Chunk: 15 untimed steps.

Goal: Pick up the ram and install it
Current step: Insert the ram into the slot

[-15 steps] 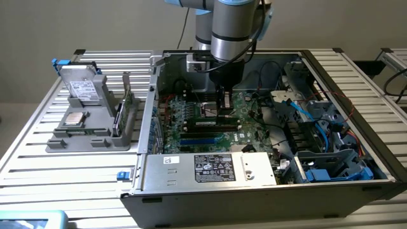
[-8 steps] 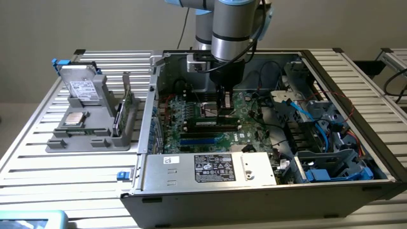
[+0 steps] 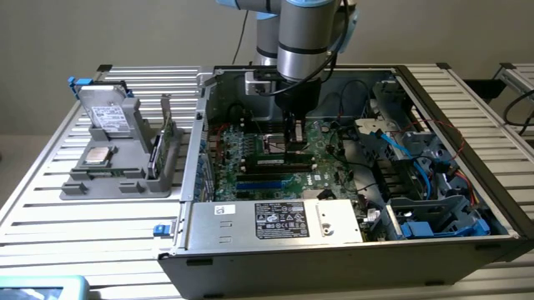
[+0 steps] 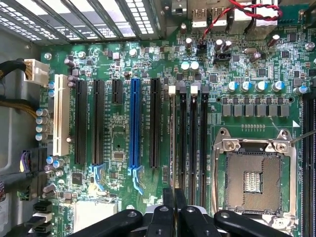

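Note:
The ram (image 3: 276, 162) is a slim dark-and-green stick standing on edge in a memory slot of the motherboard (image 3: 250, 181), inside the open computer case. In the wrist view the ram (image 4: 172, 143) shows edge-on in the slot nearest the long black card slots. My gripper (image 3: 294, 149) reaches straight down into the case, its tips at the ram's upper edge. The black fingers (image 4: 168, 207) are pressed together, so the gripper (image 4: 174, 195) is shut. Whether the tips pinch the ram or only rest on it, I cannot tell.
An open CPU socket (image 4: 254, 180) lies beside the memory slots. A blue card slot (image 4: 134, 128) and black ones run parallel. The power supply (image 3: 276, 219) and drive cages with blue cables (image 3: 434, 187) crowd the case. Outside it, a grey fixture (image 3: 117, 162) holds an upright green card (image 3: 169, 134).

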{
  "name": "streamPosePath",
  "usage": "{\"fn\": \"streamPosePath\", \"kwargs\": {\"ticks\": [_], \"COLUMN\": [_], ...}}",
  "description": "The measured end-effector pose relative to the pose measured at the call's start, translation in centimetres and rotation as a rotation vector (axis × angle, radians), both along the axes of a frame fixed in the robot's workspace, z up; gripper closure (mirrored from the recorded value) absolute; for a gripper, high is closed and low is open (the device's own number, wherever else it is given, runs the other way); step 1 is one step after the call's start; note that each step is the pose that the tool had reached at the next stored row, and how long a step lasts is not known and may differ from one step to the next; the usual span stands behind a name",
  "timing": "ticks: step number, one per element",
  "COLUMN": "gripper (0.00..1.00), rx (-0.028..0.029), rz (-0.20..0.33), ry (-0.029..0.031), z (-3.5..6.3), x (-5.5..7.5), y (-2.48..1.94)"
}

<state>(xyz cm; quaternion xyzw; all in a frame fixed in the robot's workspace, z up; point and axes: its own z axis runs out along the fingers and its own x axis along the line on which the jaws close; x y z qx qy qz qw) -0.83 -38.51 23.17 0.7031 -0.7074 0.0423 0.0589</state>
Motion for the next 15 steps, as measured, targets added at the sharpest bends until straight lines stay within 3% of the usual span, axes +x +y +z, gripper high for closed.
{"fn": "streamPosePath", "kwargs": {"ticks": [15], "gripper": [0.88], "rx": [-0.0024], "rz": [0.0], "ry": [-0.0002], "z": [-0.2], "x": [0.0], "y": [0.04]}}
